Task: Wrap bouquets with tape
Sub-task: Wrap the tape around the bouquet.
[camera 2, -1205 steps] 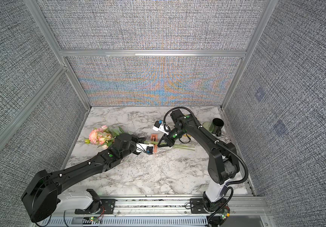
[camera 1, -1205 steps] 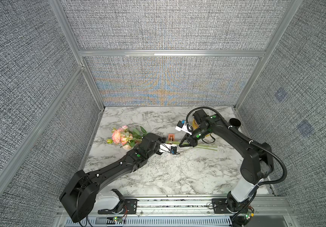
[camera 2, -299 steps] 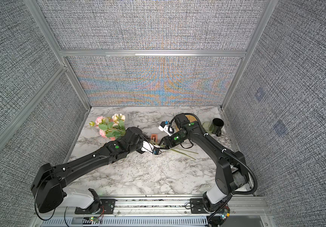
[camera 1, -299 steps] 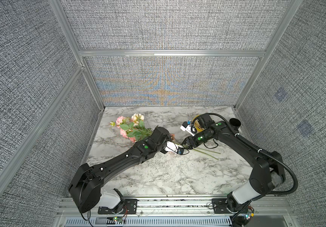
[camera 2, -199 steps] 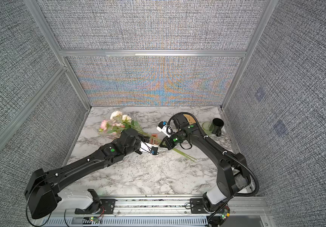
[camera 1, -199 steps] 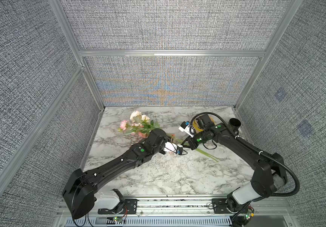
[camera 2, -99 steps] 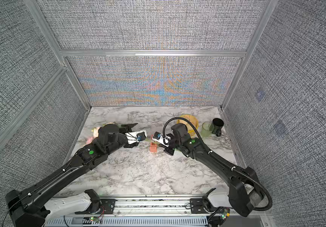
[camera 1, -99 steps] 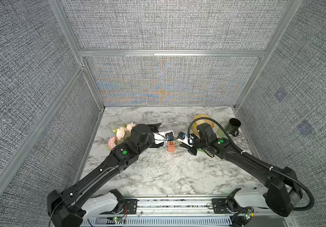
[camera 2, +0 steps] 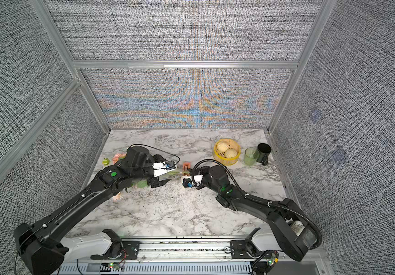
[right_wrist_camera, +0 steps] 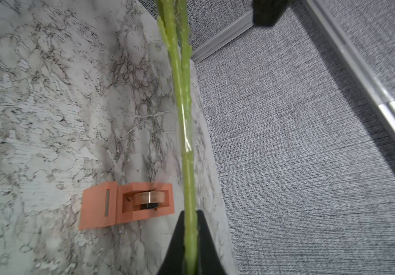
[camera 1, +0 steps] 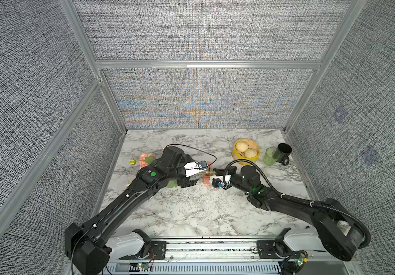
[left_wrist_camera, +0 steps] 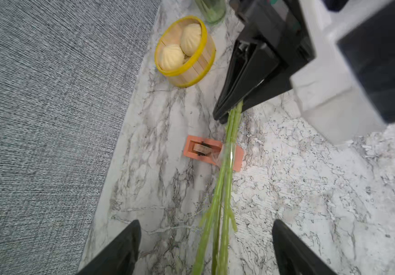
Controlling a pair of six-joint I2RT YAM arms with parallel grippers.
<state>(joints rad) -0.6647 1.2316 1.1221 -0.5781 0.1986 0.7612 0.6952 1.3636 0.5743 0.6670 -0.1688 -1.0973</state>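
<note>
While only the right claw (right_wrist_camera: 190,214) pinches the tips of the bouquet stems (left_wrist_camera: 225,181) and the left claw (left_wrist_camera: 205,222) gapes wide around them, untouching, they cross above the tape dispenser (camera 2: 186,166) near frame centre and could pivot or slip, loosening the clear wrap (right_wrist_camera: 187,140).

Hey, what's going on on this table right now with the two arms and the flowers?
Two robot arms are taping a bouquet of artificial roses. The right gripper is shut on the green stems near their ends. The left gripper is open, its jaws spread on either side of the stems without clamping them. A band of clear tape shows around the stems. The salmon tape dispenser sits on the marble table close by.
</note>
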